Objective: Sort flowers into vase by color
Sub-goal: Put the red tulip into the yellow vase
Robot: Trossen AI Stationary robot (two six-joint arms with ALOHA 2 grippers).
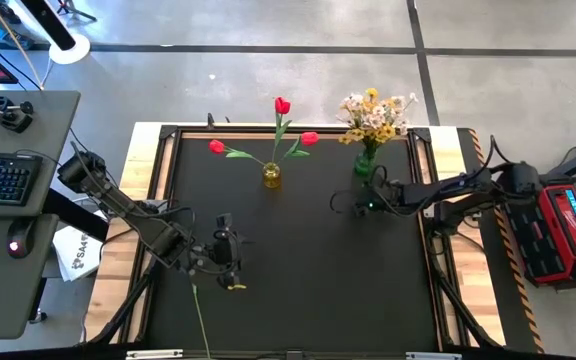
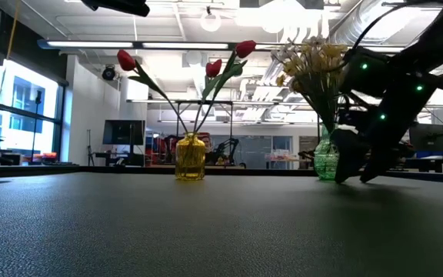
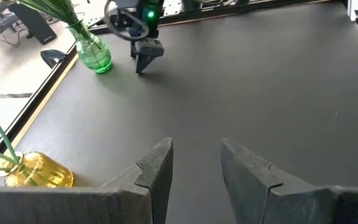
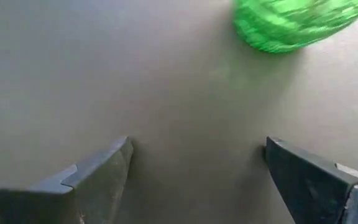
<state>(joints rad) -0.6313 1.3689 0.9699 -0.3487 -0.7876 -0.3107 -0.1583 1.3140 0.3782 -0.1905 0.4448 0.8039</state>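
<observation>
three red tulips (image 1: 282,105) stand in the yellow vase (image 1: 271,176) at the far middle of the bench (image 1: 308,280). the yellow and white sprays (image 1: 376,115) share the green vase (image 1: 366,163) to its right, so that vase holds two colours mixed.

no flower lies loose on the bench: the thin green line running toward the near edge is a cord, and the small yellow bit is on the left end effector (image 1: 230,262). the left wrist view shows that end effector's fingers (image 3: 157,171) spread with nothing between them.

the right end effector (image 1: 353,205) sits low over the bench just near of the green vase, its fingers (image 4: 98,168) wide apart and empty.

the sort looks nearly done; all the flowers stand in the vases. the next move calls for the arms to draw back.
</observation>
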